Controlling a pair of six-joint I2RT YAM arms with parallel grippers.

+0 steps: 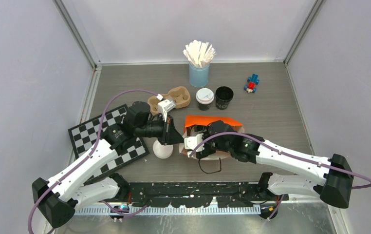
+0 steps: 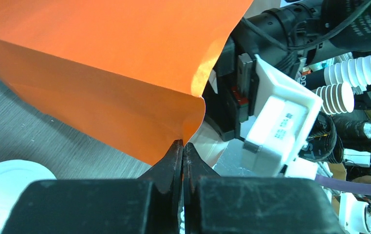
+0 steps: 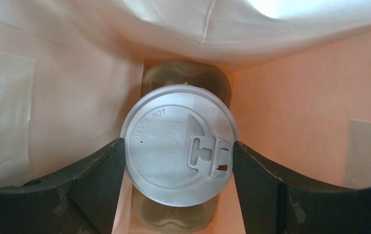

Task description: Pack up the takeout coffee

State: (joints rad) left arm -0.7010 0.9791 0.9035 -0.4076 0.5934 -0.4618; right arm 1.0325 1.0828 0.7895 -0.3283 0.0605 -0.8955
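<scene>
hiding in the orange bag (image 1: 213,120), right pincer (image 3: 178,155) clasps a takeout coffee (image 3: 171,134).

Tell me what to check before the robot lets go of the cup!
1. Left end effector pinches the edge of the orange bag: ok.
2. Right end effector grips the lidded cup on both sides: ok.
3. Cup is inside the bag, above a brown carrier: ok.
4. Cup bottom seated in the carrier: cannot tell.
5. Second lidded cup packed: not ok, on the table.
6. Open cup has its lid: not ok, loose lid lies apart.
</scene>
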